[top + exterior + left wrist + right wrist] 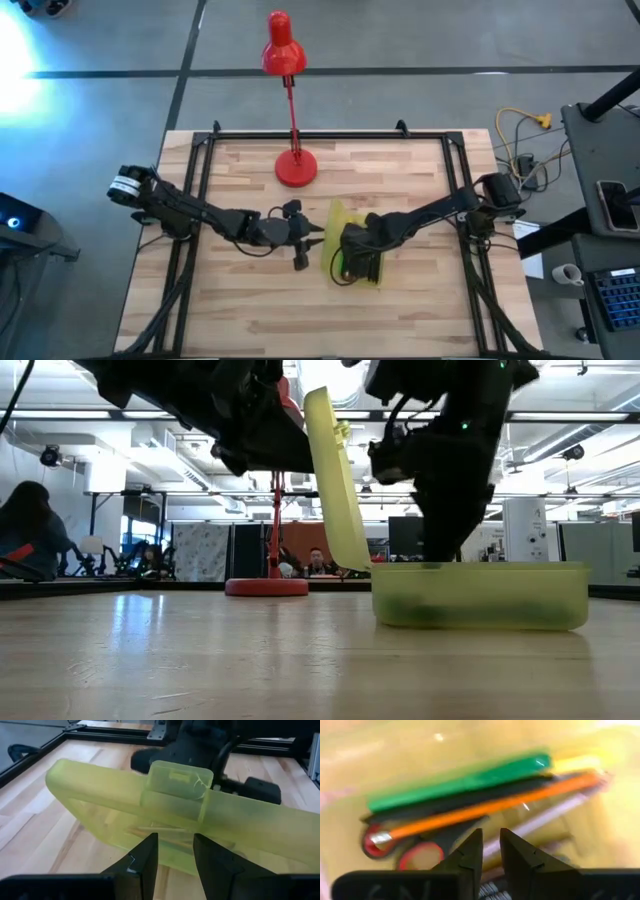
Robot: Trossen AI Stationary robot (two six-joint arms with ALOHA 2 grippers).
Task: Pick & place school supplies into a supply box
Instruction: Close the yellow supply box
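The translucent yellow-green supply box (340, 268) sits mid-table with its tray (480, 600) on the wood and its lid (335, 490) standing open, leaning toward the left arm. Inside lie a green pen (465, 780), a black pen (455, 797), an orange pencil (490, 807), a pink pen (545, 817) and the red-handled scissors (420, 855). My right gripper (491, 845) reaches down into the tray (440, 555), fingers slightly apart just above the supplies, holding nothing. My left gripper (175, 852) is part open, slanting down, just left of the lid (100, 805), below its latch tab (180, 777). My left gripper points slanting down from the table's left at the outer face of the raised lid (165, 832). Its two fingers stand close in front of that face, but I cannot tell whether they touch it.
A red desk lamp stands on its round base (295, 168) on the far middle of the table, behind the box (267, 587). A black frame rail (330, 135) runs around the table. Bare wood lies near the front edge (300, 320). People sit in the room beyond.
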